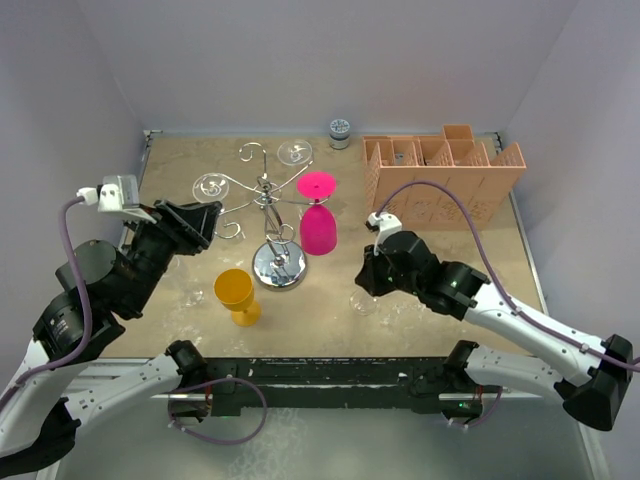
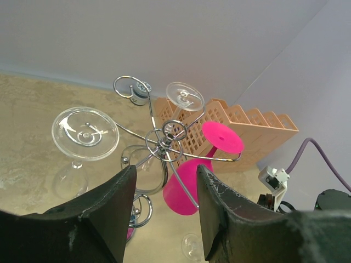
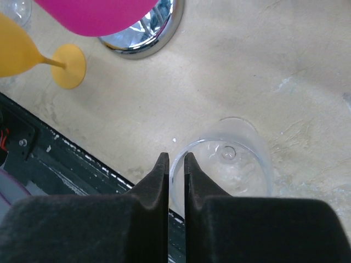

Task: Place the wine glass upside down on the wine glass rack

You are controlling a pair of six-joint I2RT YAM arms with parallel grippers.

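The silver wire wine glass rack (image 1: 268, 200) stands mid-table on its round mirrored base (image 3: 148, 33). A pink glass (image 1: 318, 228) and two clear glasses (image 1: 211, 186) hang upside down from its arms. My right gripper (image 3: 175, 159) is shut on the rim of a clear wine glass (image 3: 230, 159), which is upright with its mouth facing up, to the right of and nearer than the rack (image 1: 365, 300). My left gripper (image 2: 164, 171) is open and empty, left of the rack (image 2: 164, 142) and pointed at it, with the pink glass (image 2: 186, 183) showing between its fingers.
A yellow glass (image 1: 236, 293) stands upright in front of the rack. An orange-pink slotted box (image 1: 445, 175) sits at the back right. A small grey jar (image 1: 340, 132) is at the back wall. Another clear glass (image 1: 190, 290) stands near my left arm.
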